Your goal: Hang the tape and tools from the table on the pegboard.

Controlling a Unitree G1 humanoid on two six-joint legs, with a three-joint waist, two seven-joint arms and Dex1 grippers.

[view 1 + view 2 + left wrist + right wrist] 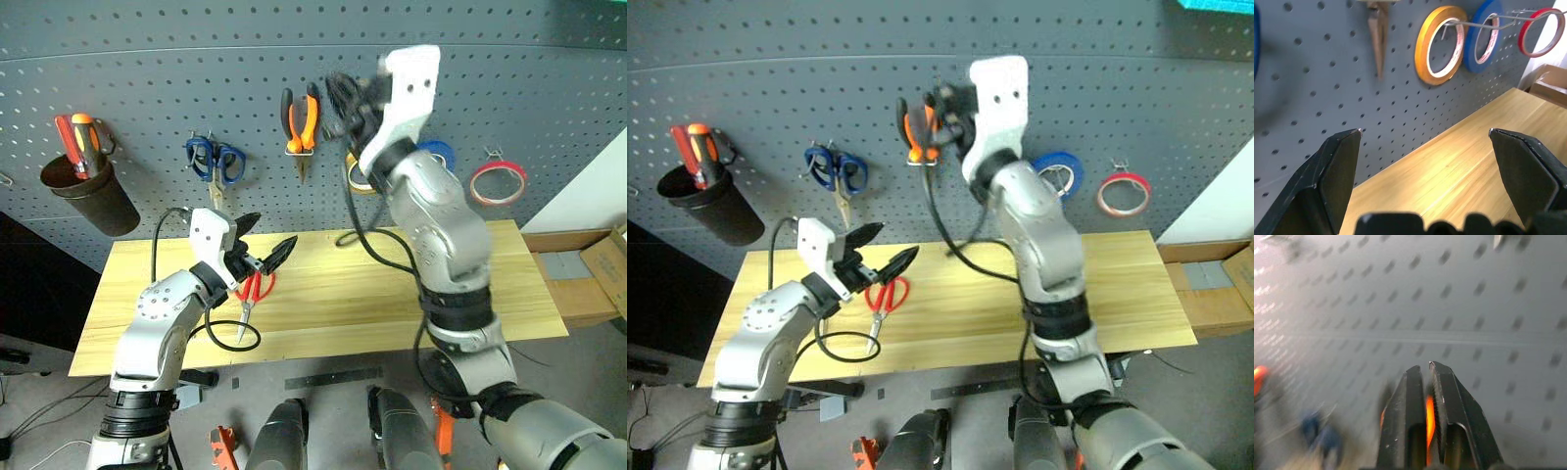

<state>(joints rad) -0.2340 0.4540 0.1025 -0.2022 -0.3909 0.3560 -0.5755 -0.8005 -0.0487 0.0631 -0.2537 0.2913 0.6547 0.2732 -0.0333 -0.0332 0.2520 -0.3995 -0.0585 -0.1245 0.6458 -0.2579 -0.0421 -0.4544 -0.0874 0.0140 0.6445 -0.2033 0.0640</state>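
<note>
Red-handled scissors (253,289) lie on the light wooden table (343,304), left of the middle. My left gripper (275,227) hovers just above them, open and empty, pointing toward the pegboard (196,78). Orange-and-black pliers (301,122) hang nose-down on a hook. Just to their right, my right gripper (338,98) is raised close to the board, shut and holding nothing. In the right wrist view an orange sliver shows through the slit between its fingers (1410,416). The thin red tape (498,183) hangs on a hook at the far right.
A black cup (88,191) with red and orange screwdrivers hangs at the left, with blue scissors (216,159) beside it. A yellow roll (1442,44) and a blue roll (438,154) hang behind my right arm. Cardboard boxes (588,274) stand past the table's right end.
</note>
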